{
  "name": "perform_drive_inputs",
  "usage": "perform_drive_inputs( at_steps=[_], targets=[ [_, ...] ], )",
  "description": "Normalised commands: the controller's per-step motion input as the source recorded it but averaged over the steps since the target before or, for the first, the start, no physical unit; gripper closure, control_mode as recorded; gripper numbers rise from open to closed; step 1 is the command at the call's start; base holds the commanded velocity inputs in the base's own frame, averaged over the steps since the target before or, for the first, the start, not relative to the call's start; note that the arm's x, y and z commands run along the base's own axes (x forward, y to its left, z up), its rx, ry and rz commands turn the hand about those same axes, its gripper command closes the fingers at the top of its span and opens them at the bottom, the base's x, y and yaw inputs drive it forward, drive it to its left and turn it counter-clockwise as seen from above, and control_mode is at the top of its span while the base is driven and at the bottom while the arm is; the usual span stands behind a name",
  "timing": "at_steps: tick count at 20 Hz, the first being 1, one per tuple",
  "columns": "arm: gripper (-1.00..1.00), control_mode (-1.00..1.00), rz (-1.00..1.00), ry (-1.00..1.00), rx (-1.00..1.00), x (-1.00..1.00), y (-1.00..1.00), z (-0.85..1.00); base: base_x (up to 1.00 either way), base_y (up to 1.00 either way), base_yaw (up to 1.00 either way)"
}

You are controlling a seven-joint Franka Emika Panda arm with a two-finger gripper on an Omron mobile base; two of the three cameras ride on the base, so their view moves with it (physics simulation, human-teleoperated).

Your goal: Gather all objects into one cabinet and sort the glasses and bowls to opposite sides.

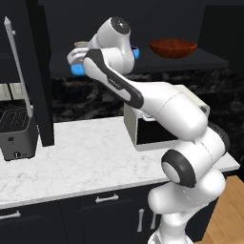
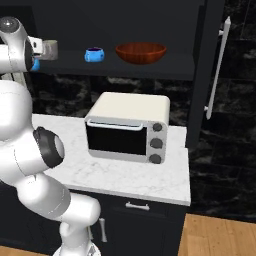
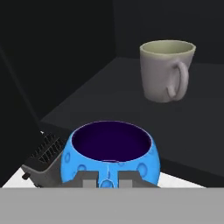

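Note:
A bright blue bowl (image 3: 109, 153) with a dark inside sits just ahead of my gripper (image 3: 107, 179), which is around the small handle on its near side. This bowl (image 1: 76, 70) is at the front left edge of the black cabinet's dark shelf (image 1: 200, 61); I cannot tell whether it rests there. The off-white mug (image 3: 166, 70) stands upright on the shelf behind it, handle toward me, and shows beside my hand (image 2: 48, 49). A second blue bowl (image 2: 94, 54) and the wide reddish-brown bowl (image 2: 141, 52) stand further right on the same shelf.
The cabinet doors hang open at both sides, each with a long silver handle (image 1: 16, 62) (image 2: 217, 70). Below on the marble counter (image 1: 81, 157) stand a black toaster (image 1: 16, 133) and a cream toaster oven (image 2: 127, 127). Black drawers run beneath.

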Motion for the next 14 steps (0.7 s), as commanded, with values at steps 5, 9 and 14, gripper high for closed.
perform_drive_inputs(
  at_steps=[5,9,14],
  targets=[
    [1.00,-1.00,0.00,-0.01,-0.21,0.05,0.14,-0.28,0.00,0.00,0.00],
    [1.00,-1.00,0.00,-0.11,-0.17,0.00,0.00,-0.11,0.00,0.00,0.00],
    [1.00,-1.00,0.00,-0.16,-0.07,0.03,0.00,-0.02,0.00,0.00,0.00]
  ],
)
